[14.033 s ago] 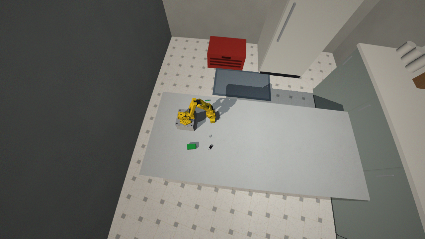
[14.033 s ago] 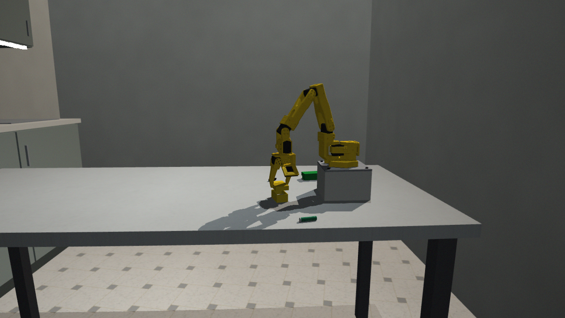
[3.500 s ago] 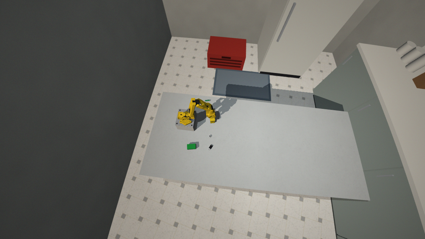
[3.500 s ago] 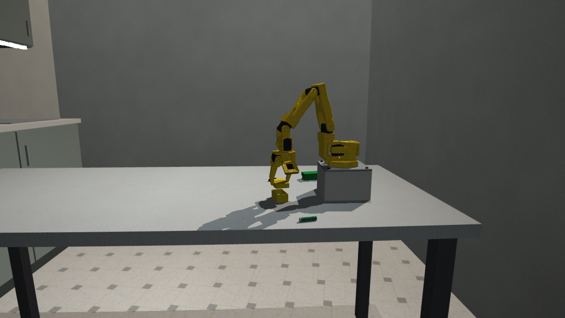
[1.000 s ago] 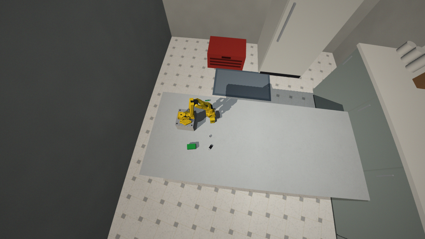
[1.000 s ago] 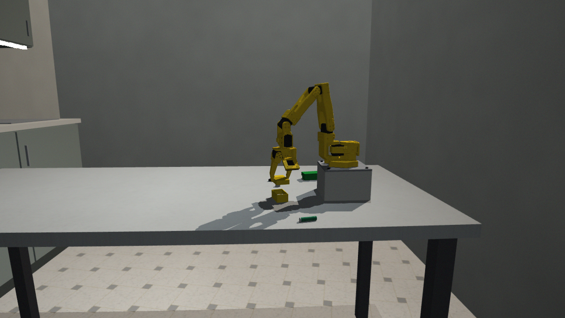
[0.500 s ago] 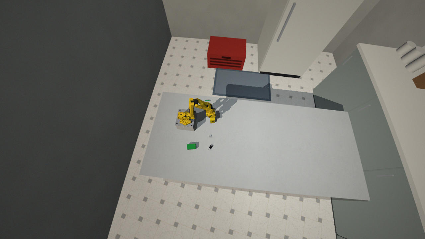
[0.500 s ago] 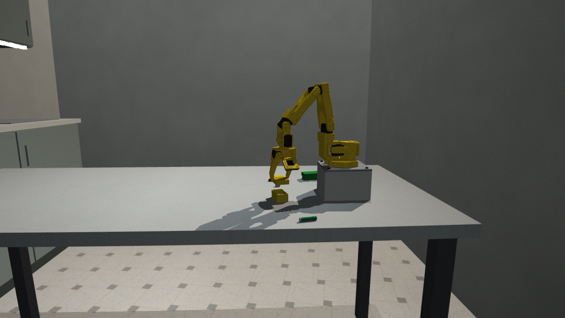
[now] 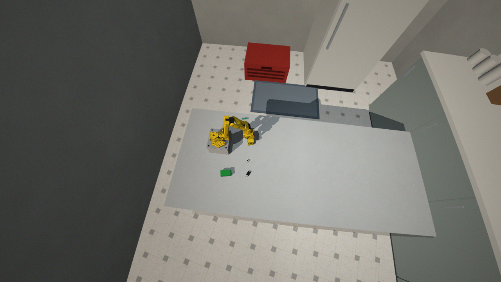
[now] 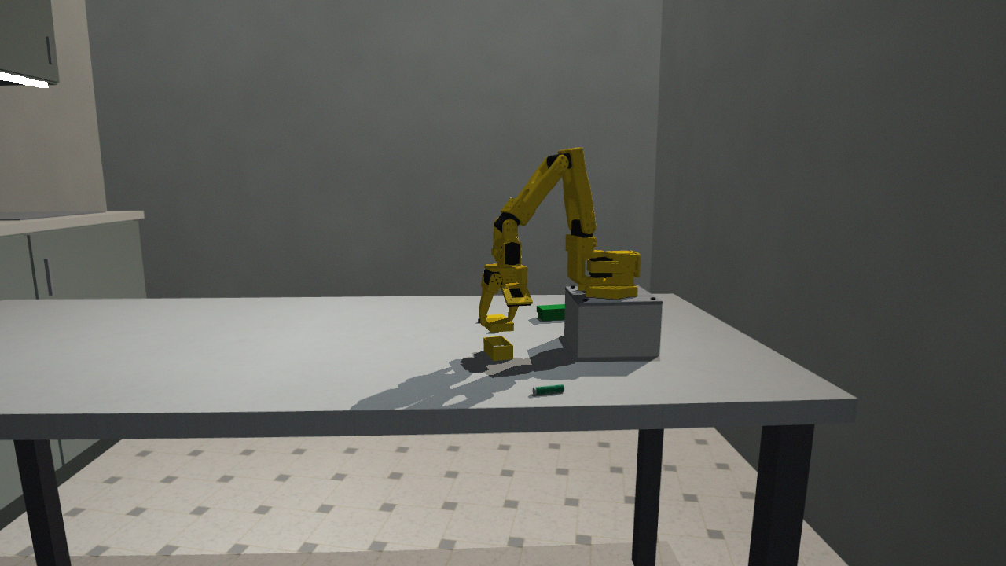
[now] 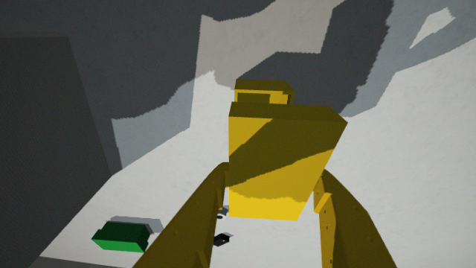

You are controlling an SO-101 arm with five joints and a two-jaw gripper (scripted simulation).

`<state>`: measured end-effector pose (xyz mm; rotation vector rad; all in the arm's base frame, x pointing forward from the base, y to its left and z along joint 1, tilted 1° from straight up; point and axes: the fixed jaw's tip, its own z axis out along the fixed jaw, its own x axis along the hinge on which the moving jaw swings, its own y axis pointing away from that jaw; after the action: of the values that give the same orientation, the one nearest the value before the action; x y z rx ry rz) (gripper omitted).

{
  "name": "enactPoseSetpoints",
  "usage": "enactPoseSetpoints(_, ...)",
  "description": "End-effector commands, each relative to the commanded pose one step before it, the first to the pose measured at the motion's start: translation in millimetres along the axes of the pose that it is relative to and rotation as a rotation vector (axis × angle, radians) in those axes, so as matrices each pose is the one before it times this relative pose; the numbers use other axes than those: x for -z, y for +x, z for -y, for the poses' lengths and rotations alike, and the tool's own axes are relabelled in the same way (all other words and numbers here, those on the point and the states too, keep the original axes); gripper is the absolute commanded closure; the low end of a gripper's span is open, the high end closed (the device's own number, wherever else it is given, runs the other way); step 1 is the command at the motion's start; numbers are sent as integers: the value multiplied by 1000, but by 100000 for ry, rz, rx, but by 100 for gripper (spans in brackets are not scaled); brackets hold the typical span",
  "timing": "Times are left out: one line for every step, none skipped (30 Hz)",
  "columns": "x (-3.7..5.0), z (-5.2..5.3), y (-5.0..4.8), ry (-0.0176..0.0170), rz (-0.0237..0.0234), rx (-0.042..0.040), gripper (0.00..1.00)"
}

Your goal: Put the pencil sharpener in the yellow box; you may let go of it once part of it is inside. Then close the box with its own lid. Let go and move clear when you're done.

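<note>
My gripper [image 10: 496,320] is shut on the flat yellow lid [image 11: 279,160] and holds it level a little above the table. The open yellow box [image 10: 497,347] stands off to one side of the lid, apart from it. In the wrist view the box [image 11: 264,92] shows just beyond the lid's far edge, with its inside in shadow. I cannot tell whether the pencil sharpener is in it. In the overhead view the gripper [image 9: 250,141] hides the box.
A green block [image 9: 225,172] lies in front of the grey arm base [image 9: 218,144]. Near it lie a small black thing [image 9: 248,172] and a small grey thing [image 9: 247,160]. A green cylinder [image 10: 548,389] lies near the table edge.
</note>
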<state>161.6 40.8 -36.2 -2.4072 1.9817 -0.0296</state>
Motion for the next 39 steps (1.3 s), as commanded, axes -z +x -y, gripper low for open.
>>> enactPoseSetpoints(-4775, -4633, 96, -1946, 32, 180, 78)
enactPoseSetpoints(-504, -13, -1, 0, 0, 0, 78)
enactPoseSetpoints(-486, -13, -1, 0, 0, 0, 78)
enactPoseSetpoints(-468, -13, -1, 0, 0, 0, 78)
enactPoseSetpoints(-456, -14, -1, 0, 0, 0, 78)
enactPoseSetpoints(-432, -14, 5, 0, 0, 0, 78)
enactPoseSetpoints(-414, -15, -1, 0, 0, 0, 78)
enactPoseSetpoints(-390, -15, -1, 0, 0, 0, 78)
enactPoseSetpoints(-366, -16, 0, 0, 0, 0, 78)
enactPoseSetpoints(-336, -16, 0, 0, 0, 0, 78)
enactPoseSetpoints(-318, -17, 0, 0, 0, 0, 78)
enactPoseSetpoints(0, 0, 0, 0, 0, 0, 78)
enactPoseSetpoints(0, 0, 0, 0, 0, 0, 78)
enactPoseSetpoints(-286, -11, -1, 0, 2, 0, 78)
enactPoseSetpoints(-259, -18, 0, 0, 0, 0, 78)
enactPoseSetpoints(-234, -12, 6, 0, 0, 0, 78)
enactPoseSetpoints(-210, -13, 0, 0, 0, 0, 78)
enactPoseSetpoints(-174, -8, 0, 0, 0, 0, 78)
enactPoseSetpoints(-156, -8, 0, 0, 0, 0, 78)
enactPoseSetpoints(-126, -9, 0, 0, 0, 0, 78)
enactPoseSetpoints(-102, -4, 0, 0, 0, 0, 78)
enactPoseSetpoints(-78, -4, 0, 0, 0, 0, 78)
enactPoseSetpoints(-60, -5, 0, 0, 0, 0, 78)
enactPoseSetpoints(-42, -5, 0, 0, 0, 0, 78)
enactPoseSetpoints(-24, 1, 0, 0, 0, 0, 78)
enactPoseSetpoints(-12, 0, 0, 0, 0, 0, 78)
enactPoseSetpoints(-6, -6, 0, 0, 0, 0, 78)
enactPoseSetpoints(0, 0, 0, 0, 0, 0, 78)
enactPoseSetpoints(0, 0, 0, 0, 0, 0, 78)
enactPoseSetpoints(0, 0, 0, 0, 0, 0, 78)
enactPoseSetpoints(-6, -13, 4, -1, 0, 0, 78)
enactPoseSetpoints(3, -102, 0, 0, 0, 0, 78)
enactPoseSetpoints(-7, -246, 6, 0, 0, 0, 78)
enactPoseSetpoints(-11, -402, 11, 0, 0, 0, 78)
enactPoseSetpoints(-10, -552, 17, 0, 0, 0, 78)
enactPoseSetpoints(-13, -678, 23, 0, 0, 0, 78)
enactPoseSetpoints(-15, -756, 23, 0, 0, 0, 78)
enactPoseSetpoints(-22, -792, 23, 0, 0, 0, 78)
enactPoseSetpoints(-16, -762, 23, 0, 0, 0, 78)
